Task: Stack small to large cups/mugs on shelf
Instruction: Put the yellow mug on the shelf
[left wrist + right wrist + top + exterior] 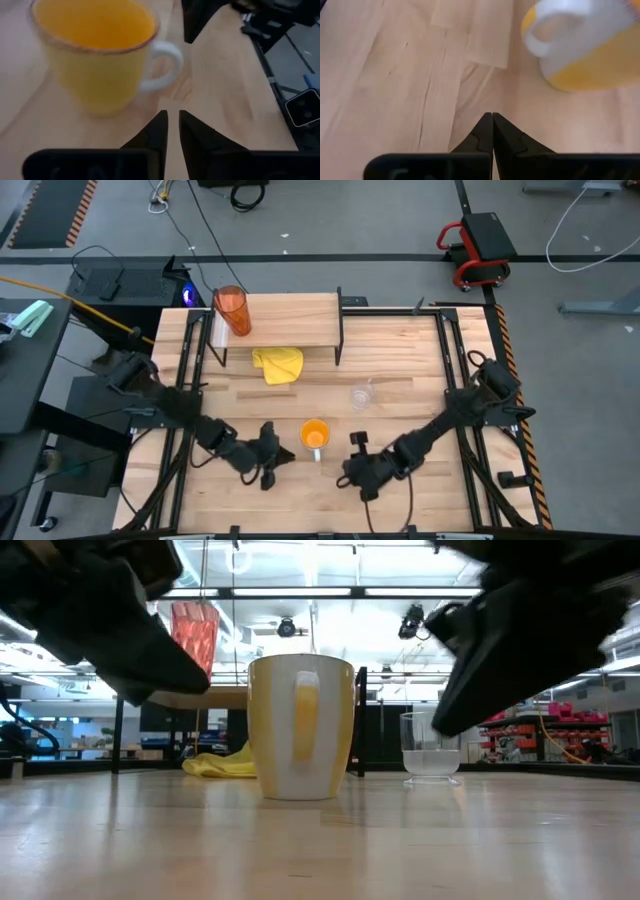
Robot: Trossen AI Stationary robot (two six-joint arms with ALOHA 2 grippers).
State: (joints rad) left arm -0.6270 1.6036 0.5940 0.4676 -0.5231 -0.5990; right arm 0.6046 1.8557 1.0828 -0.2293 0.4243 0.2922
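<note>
An orange mug (314, 435) with a white handle (167, 65) stands on its base on the table, handle toward the near edge. My left gripper (287, 455) sits just left of it, open by a narrow gap (172, 119) and touching nothing. My right gripper (347, 470) is to the mug's right and nearer the front edge, shut (492, 117) and empty. A small clear cup (361, 395) stands upright on the table beyond the mug. A tall orange-red tumbler (232, 310) stands on the left end of the shelf (290, 320).
A yellow cloth (278, 364) lies crumpled on the table at the shelf's front edge, partly beneath it. The shelf's black legs (340, 345) stand at its corners. Bare tabletop (420, 360) stretches right of the clear cup and along the near edge.
</note>
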